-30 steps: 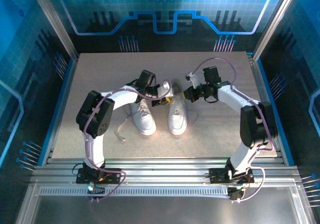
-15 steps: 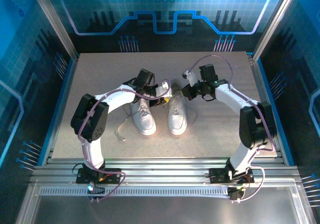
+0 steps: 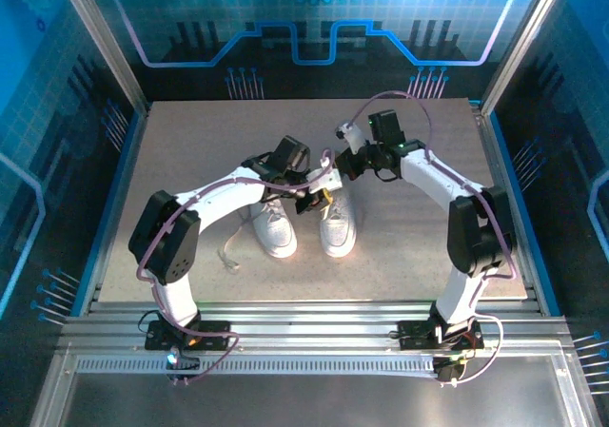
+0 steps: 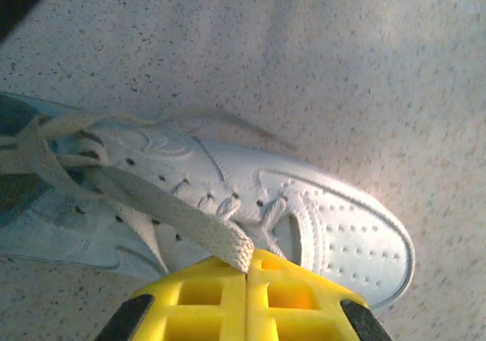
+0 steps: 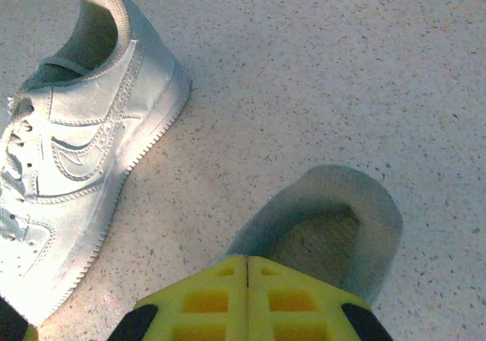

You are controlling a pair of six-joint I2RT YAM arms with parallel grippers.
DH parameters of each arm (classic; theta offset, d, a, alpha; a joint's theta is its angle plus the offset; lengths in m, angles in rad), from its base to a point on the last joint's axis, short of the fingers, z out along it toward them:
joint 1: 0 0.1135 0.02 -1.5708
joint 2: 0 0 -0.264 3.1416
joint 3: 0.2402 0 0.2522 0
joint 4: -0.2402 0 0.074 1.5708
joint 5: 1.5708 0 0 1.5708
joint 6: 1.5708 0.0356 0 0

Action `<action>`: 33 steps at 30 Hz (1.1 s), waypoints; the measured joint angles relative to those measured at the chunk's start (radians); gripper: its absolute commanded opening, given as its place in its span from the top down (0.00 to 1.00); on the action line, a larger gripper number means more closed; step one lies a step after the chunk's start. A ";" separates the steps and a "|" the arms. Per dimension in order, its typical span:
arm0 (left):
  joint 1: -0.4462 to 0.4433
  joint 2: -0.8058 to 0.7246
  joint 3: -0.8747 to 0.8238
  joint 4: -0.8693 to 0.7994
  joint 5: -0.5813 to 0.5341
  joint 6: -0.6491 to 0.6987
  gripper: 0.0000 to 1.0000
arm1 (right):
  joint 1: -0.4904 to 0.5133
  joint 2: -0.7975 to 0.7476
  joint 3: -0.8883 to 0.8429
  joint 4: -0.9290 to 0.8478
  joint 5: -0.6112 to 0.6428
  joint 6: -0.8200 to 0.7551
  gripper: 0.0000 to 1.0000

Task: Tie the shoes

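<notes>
left arm (image 3: 219, 191): reaches from the near-left base across to mid-desk. a loose lace end (image 3: 228, 251) lies on the desk (image 3: 190, 151) just left of the left sneaker (image 3: 277, 229).

the shoes: the pair stands side by side at the middle of the desk, toes toward the arm bases. the two are close but apart, with the right sneaker (image 3: 340, 227) beside the left one.

left jaws: in the top view they sit over the heel end of the pair, at the inner edge of the right sneaker. in the left wrist view the yellow jaws are pressed together, clamped on the end of a flat white lace (image 4: 182, 216). that lace runs up from the eyelets of a sneaker (image 4: 342, 235) lying across the frame, toe to the right. which of the pair it is cannot be told from that view.

right jaws: in the top view they sit just beyond the heel of the right sneaker. in the right wrist view they are together with nothing seen between them, above the heel collar of a sneaker. the other sneaker (image 5: 83, 151) lies to their left.

right arm (image 3: 433, 175): arches in from the near-right base.
</notes>
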 measured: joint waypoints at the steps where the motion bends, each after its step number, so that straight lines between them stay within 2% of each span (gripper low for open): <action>1: -0.006 0.003 0.013 0.001 0.000 -0.047 1.00 | 0.003 0.006 0.008 -0.002 -0.003 -0.001 1.00; 9: -0.068 0.055 0.057 0.076 0.000 -0.376 1.00 | 0.009 0.045 0.042 -0.001 -0.018 -0.001 1.00; 15: -0.089 0.094 0.057 0.147 0.001 -0.532 1.00 | -0.006 0.079 0.050 0.000 0.000 0.005 1.00; 17: -0.089 0.095 0.057 0.158 0.000 -0.564 0.82 | -0.006 0.086 0.056 0.000 0.000 0.012 1.00; 19: -0.089 0.095 0.056 0.174 0.000 -0.589 0.69 | -0.007 0.090 0.066 0.001 0.001 0.017 1.00; 23: -0.083 0.093 0.055 0.191 0.002 -0.611 0.59 | -0.008 0.091 0.074 0.002 0.001 0.025 1.00; 30: -0.032 0.008 0.007 0.206 0.028 -0.612 0.56 | 0.017 0.092 0.086 -0.002 -0.046 0.043 0.60; 33: 0.028 -0.063 -0.032 0.206 0.019 -0.616 0.56 | 0.023 0.082 0.086 -0.018 -0.077 0.060 0.52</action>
